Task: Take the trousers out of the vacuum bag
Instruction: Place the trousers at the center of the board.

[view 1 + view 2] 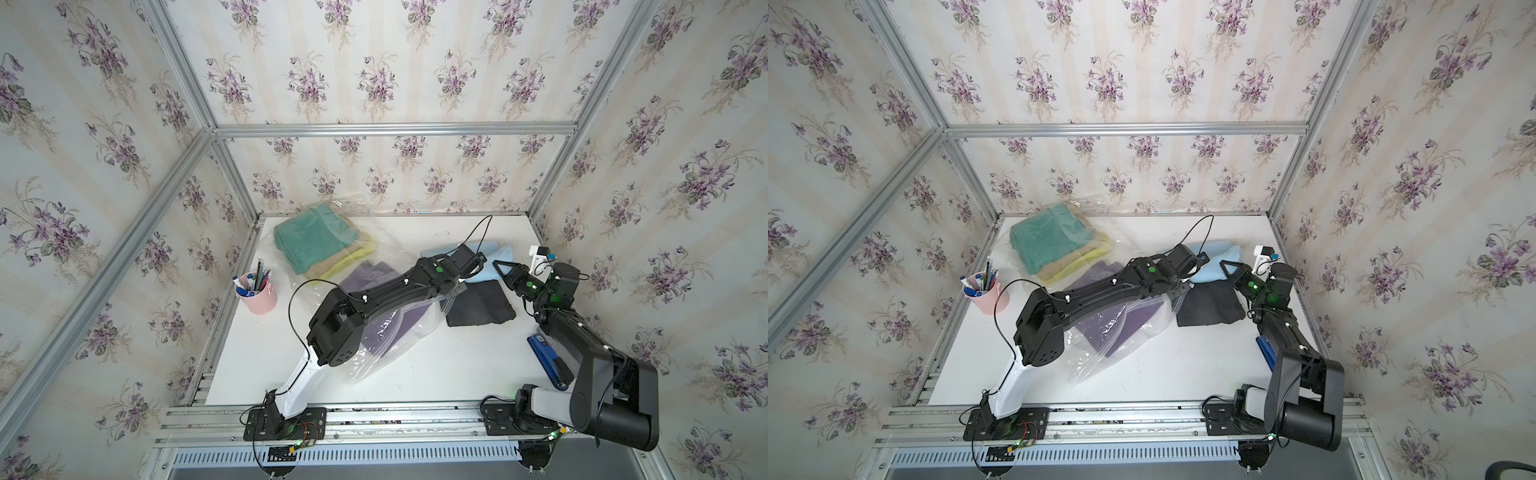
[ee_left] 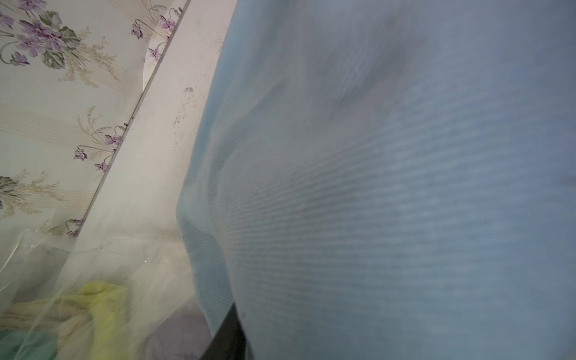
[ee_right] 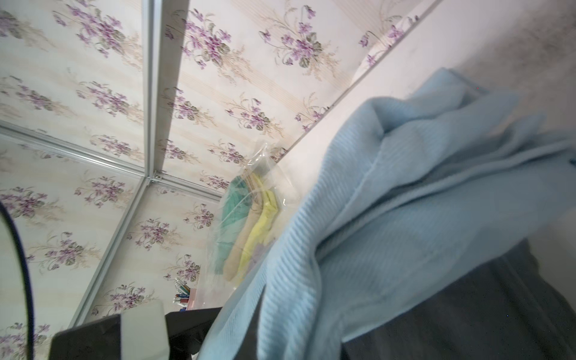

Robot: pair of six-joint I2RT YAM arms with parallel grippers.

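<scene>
surface: white table [image 1: 415, 374] | on it: vacuum bag [image 1: 374, 357], grey trousers [image 1: 480, 309], light blue trousers [image 1: 496, 257], pink cup [image 1: 259, 297], blue tool [image 1: 544, 353]

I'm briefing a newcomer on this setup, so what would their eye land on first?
The violet-flowered wallpaper on every wall strikes first. On the white table, the clear vacuum bag stretches from the far left corner, teal trousers stacked atop tan trousers and yellow trousers inside it. To its right, light blue trousers and dark grey trousers lie outside the bag.
</scene>
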